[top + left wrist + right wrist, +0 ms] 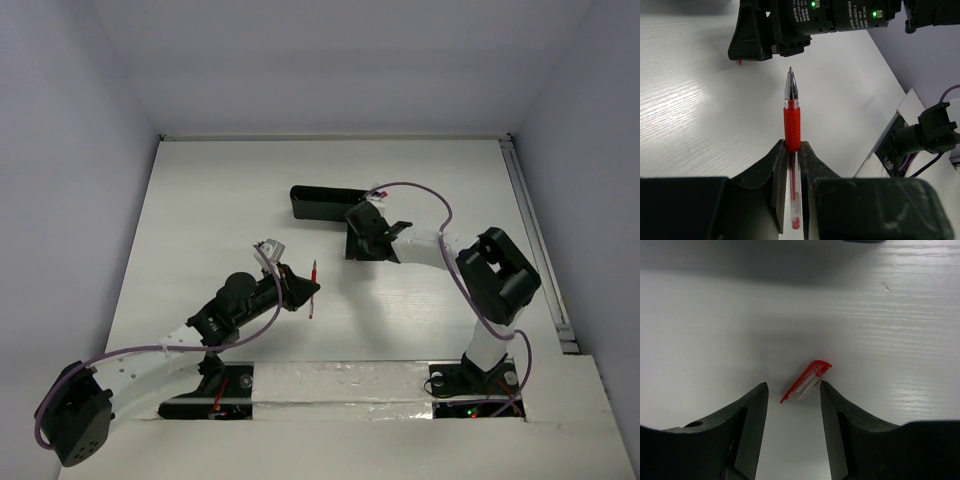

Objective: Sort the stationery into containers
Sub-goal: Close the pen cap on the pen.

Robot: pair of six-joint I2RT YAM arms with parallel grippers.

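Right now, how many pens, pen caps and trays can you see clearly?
red pen: 1
red pen cap: 1
black tray: 1
Total: 3

We identify one pen (792, 125) with a red rubber grip, a clear barrel and a metal-tipped point. It is clamped by the barrel just behind the grip in the left gripper (793, 150), clear of the tabletop, its point directed away from the gripper. A short red-and-clear pen cap (807, 381) lies flat and diagonal on the tabletop between the spread fingers of the right gripper (792, 390), touching neither. The long, low black tray (318, 208) sits at the far centre; we cannot make out its contents.
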